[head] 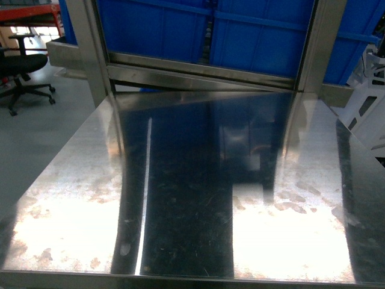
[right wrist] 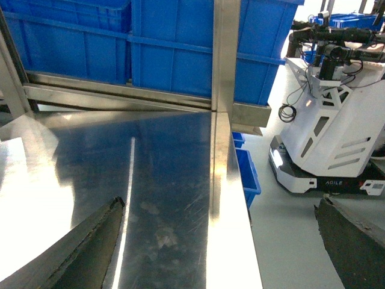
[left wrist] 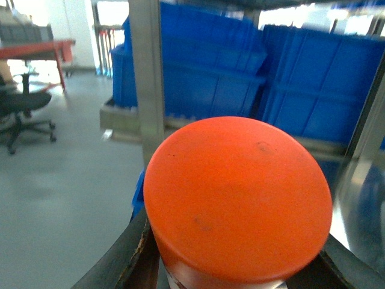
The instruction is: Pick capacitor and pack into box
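Note:
The capacitor [left wrist: 237, 192] fills the left wrist view: a cylinder with a round orange top and a silvery body just showing beneath. My left gripper [left wrist: 237, 262] is shut on it, a dark finger [left wrist: 129, 253] pressed against each side. My right gripper [right wrist: 219, 208] is open and empty, hovering over the right edge of the steel table [right wrist: 168, 156]. The head view shows only the bare steel table [head: 198, 180]; neither gripper appears there. The box is out of view.
Large blue bins [head: 240, 30] stand behind a steel frame [head: 198, 75] at the table's far edge. A steel post [left wrist: 147, 72] rises close ahead of the left gripper. An office chair [head: 21, 66] is on the left, a white robot [right wrist: 337, 126] on the right, and small blue bins [right wrist: 246, 168] on the floor.

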{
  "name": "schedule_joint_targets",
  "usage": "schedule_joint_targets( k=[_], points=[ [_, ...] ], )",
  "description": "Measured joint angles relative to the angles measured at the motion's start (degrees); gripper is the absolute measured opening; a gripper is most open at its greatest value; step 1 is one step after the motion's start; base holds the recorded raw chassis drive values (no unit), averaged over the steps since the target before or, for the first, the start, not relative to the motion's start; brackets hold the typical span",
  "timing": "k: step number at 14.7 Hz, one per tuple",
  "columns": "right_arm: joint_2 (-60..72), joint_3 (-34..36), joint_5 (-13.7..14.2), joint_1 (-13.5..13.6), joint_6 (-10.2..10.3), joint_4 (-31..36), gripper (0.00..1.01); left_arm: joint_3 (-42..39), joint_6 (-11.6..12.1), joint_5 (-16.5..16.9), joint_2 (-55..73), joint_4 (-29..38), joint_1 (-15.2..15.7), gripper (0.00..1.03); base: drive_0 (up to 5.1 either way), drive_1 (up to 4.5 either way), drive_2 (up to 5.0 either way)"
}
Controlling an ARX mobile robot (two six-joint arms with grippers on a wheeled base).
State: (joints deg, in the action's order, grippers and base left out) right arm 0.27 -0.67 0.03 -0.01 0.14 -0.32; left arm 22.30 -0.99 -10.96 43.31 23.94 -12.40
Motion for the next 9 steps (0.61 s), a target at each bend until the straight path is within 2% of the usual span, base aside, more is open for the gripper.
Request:
schedule_joint_targets(
  k=[1,7,8,9],
  points=[
    [0.0,0.0,0.0,0.0,0.0,-0.02,0.98,-4.04,0.0,0.2,-2.36,-2.82,1.68,0.45,0.0,0.0,0.0],
    [0.0,0.0,-0.02,0.0,0.0,0.02,0.98,-13.22,0.0,5.2,-11.58,-2.01,6.8,0.45,0.0,0.0,0.0],
    [0.0,0.0,-0.02,0.0,0.0,0.02,0.98,-14.19,0.0,8.7,-12.83,-2.67,9.29,0.45,0.0,0.0,0.0],
    [0.0,0.0,-0.04,0.0,0.0,0.04,0.98,-14.91,0.02,10.21,-13.88,-2.91,11.67,0.45,0.0,0.0,0.0]
  ],
)
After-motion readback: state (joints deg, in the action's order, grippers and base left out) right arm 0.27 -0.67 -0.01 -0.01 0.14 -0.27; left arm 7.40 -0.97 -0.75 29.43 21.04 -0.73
